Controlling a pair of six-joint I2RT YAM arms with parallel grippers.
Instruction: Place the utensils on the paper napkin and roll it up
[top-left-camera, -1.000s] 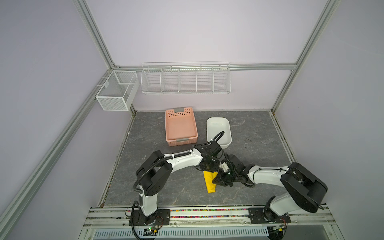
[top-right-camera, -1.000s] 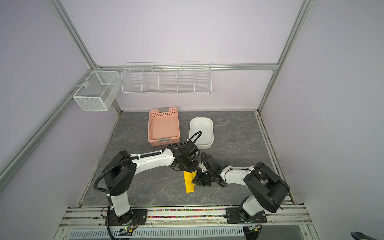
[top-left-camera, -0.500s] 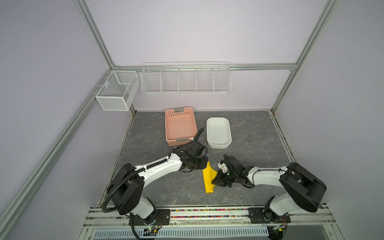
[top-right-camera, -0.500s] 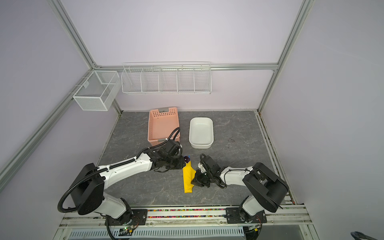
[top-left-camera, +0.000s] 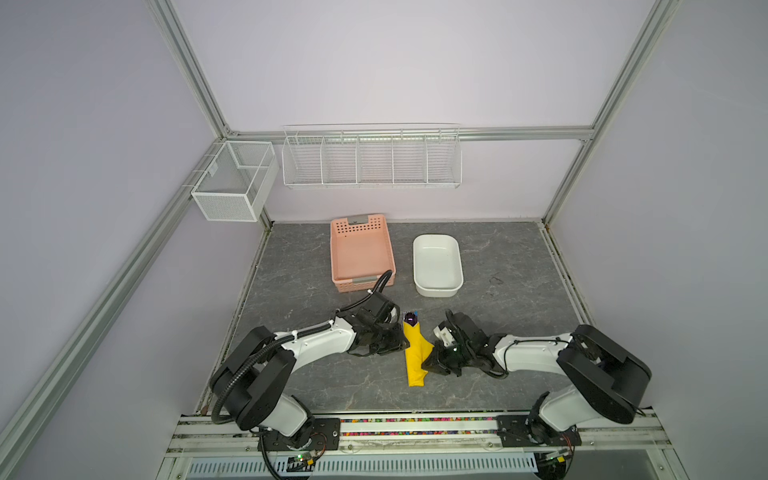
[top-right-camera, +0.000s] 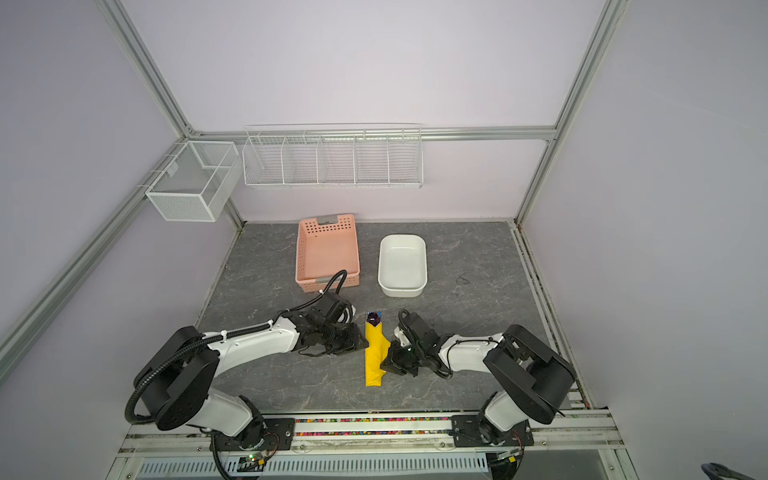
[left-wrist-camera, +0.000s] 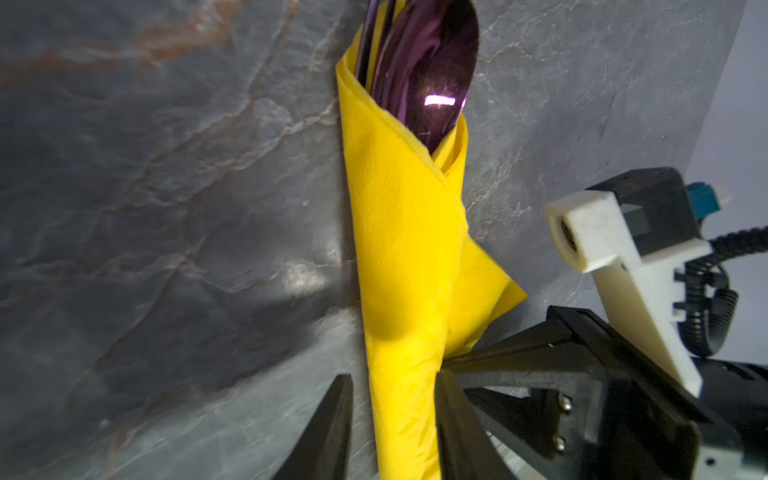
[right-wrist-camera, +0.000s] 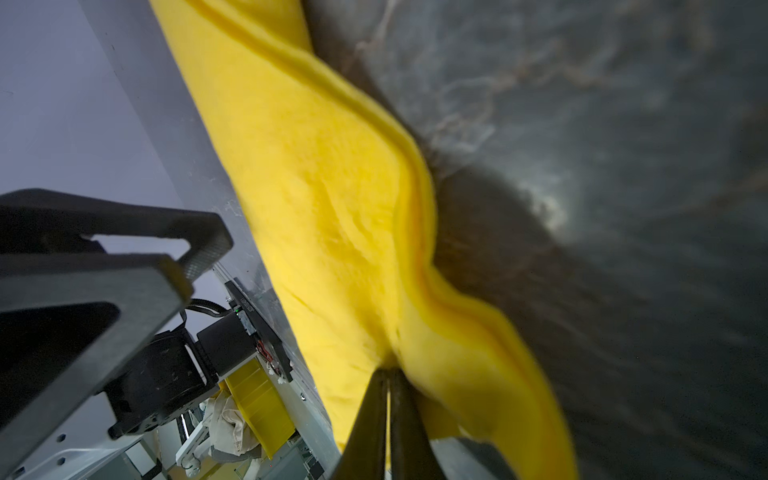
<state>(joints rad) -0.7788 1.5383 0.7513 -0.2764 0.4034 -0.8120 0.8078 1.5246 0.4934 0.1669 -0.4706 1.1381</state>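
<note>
The thin bright yellow paper napkin (top-left-camera: 415, 353) lies rolled into a narrow bundle on the grey marbled table (top-left-camera: 519, 332), front middle, with the shiny purple utensils (left-wrist-camera: 428, 75) poking from its far end. My left gripper (left-wrist-camera: 395, 415) straddles the roll, jaws apart. My right gripper (right-wrist-camera: 387, 374) is pinched closed on the loose corner flap. I have bare tabletop around it; the pink perforated basket (top-left-camera: 362, 286) and white oblong tub (top-left-camera: 437, 289) sit well behind.

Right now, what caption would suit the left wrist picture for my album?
Paper napkin rolled around the purple utensils, left arm's fingers parted on either side of the roll.
</note>
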